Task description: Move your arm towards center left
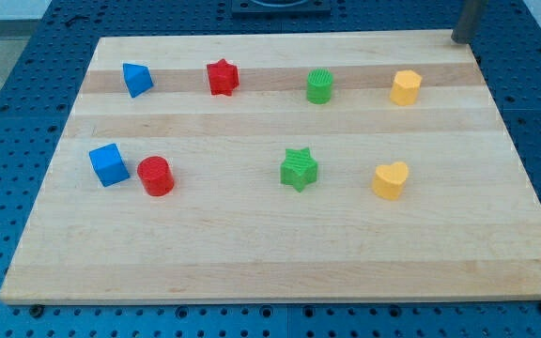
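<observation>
My tip (461,40) is at the top right corner of the wooden board (280,253), well away from every block. The nearest block is the yellow hexagon-like block (405,87), below and to the left of the tip. In the top row, from the left, are a blue wedge-like block (136,79), a red star (222,77) and a green cylinder (319,86). In the lower row are a blue cube (109,164), touching or almost touching a red cylinder (156,176), then a green star (299,169) and a yellow heart (391,180).
The board lies on a blue perforated table (7,113) that shows on all sides of it.
</observation>
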Controlling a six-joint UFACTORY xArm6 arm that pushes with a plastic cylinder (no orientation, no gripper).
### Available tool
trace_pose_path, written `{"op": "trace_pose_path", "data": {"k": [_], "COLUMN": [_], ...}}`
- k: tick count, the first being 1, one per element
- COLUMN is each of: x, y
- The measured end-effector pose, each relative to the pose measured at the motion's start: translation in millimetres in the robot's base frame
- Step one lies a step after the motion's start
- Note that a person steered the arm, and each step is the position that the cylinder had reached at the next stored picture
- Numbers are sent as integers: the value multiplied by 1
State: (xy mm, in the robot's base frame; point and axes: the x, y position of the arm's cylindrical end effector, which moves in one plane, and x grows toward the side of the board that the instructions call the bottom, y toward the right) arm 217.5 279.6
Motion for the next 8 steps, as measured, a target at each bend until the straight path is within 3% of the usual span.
{"op": "trace_pose_path", "data": {"k": [1,2,3,5,6,7,8], "x": [25,25,30,33,34,34,34], "y": [-54,-54,-142,-202,-283,-284,-379]}}
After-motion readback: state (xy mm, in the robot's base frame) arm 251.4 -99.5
